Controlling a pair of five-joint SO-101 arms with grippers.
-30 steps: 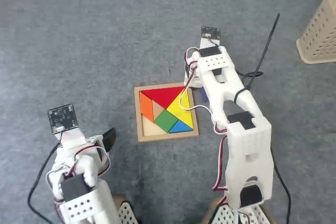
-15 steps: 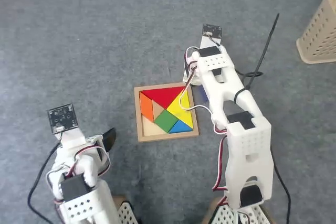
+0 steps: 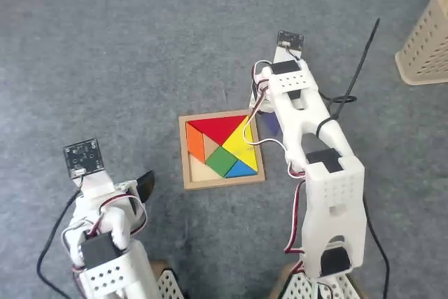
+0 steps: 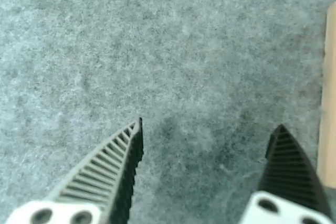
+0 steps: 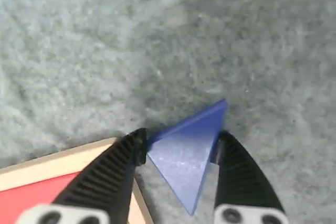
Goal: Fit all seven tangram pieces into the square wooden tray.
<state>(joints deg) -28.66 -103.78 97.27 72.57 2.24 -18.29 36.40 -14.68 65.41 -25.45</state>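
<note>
Change: the right arm [image 3: 301, 120] has shifted slightly toward the worktop's right edge.
Right gripper [image 5: 181, 138]: clamped on the blue triangle [image 5: 186, 153], just outside the far right corner of the wooden tray [image 3: 224, 181], probably to carry it in.
Left gripper [image 4: 210, 124]: jaws apart over bare worktop, front left, apparently waiting.
Views: the right wrist view shows the grip. In the high view the arm covers it, but the tray looks almost full.
</note>
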